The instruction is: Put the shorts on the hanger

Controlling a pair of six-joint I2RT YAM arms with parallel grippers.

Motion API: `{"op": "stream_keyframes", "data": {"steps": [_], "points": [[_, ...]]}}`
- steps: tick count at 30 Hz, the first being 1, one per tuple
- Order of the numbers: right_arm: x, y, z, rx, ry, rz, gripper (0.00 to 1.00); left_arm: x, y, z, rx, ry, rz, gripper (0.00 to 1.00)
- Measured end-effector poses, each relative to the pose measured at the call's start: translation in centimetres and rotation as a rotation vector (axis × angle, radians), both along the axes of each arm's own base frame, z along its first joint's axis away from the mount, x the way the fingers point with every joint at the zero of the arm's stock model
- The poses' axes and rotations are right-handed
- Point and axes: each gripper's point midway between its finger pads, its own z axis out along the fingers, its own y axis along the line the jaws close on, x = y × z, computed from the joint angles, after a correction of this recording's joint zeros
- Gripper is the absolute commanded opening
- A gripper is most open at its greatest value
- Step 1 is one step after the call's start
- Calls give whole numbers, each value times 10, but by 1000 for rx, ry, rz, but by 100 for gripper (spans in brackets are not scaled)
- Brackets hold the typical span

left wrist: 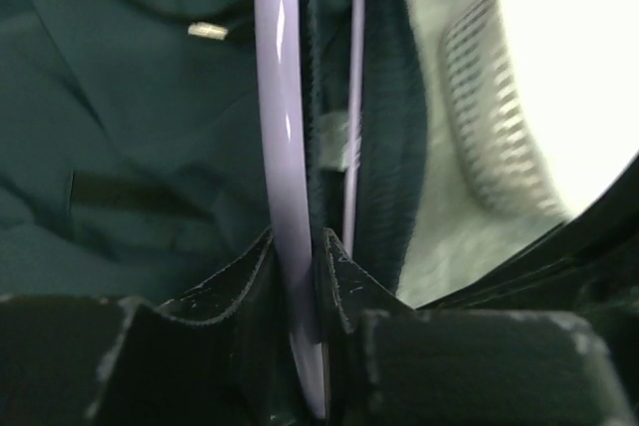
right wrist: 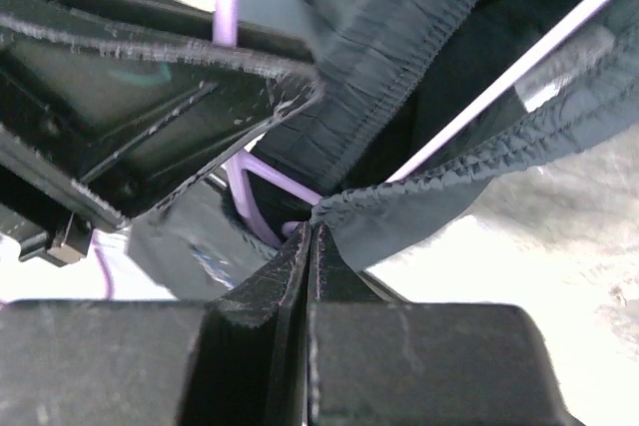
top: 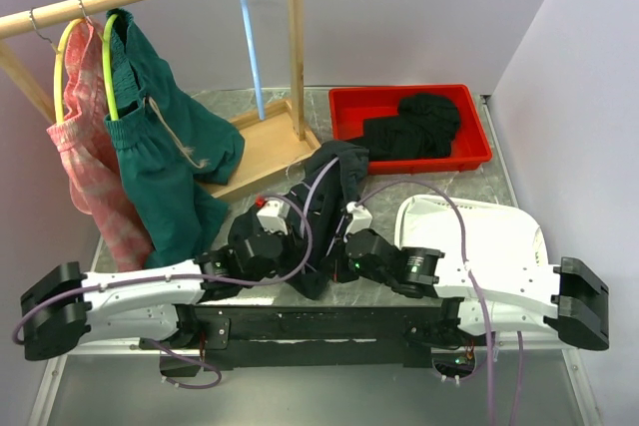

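The threading step is in hand. At mid-table the left gripper (left wrist: 297, 246) clamps the hanger (left wrist: 278, 127) by its bar, and the right gripper (right wrist: 310, 241), pinched tight, holds the waistband of the shorts (right wrist: 419, 77) against it. Next, I judge, the waistband needs drawing along the bar. The 2 arms hide the hook and how much fabric is hung.

The left arm (top: 130, 291) and right arm (top: 499, 276) have white link shells, black joint housings and blocky black caps beyond either end of the black mounting bar (top: 319, 324). Lavender cables (top: 439, 197) loop above the bar. The left gripper (left wrist: 297, 238) and right gripper (right wrist: 308, 228) have black fingers with pale-scuffed edges.
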Motion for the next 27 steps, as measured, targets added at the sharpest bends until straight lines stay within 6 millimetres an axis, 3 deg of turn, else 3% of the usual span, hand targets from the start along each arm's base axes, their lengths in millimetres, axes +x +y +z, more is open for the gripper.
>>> {"op": "stream_keyframes", "data": {"steps": [2,3,5,10,14,19,23,27], "points": [[-2,-2,-14,-15,27,0,0,-3,0,-16,40,19,-21,27],[-3,-3,-20,-19,34,-1,0,-4,-2,-23,60,27,-29,36],[-3,-6,-27,-29,45,-10,0,-4,-5,-35,95,36,-46,39],[-1,-9,-33,-27,56,-31,0,-3,-6,-53,165,46,-64,49],[0,-10,-32,-16,50,-35,0,7,-10,-41,153,25,-51,49],[0,-11,-30,-4,48,-40,0,38,-8,-17,95,-5,25,44],[-1,-14,-31,1,48,-43,0,56,0,-15,76,-6,65,44],[-1,-14,-30,2,47,-43,0,61,-6,-12,63,-2,42,40]]}}
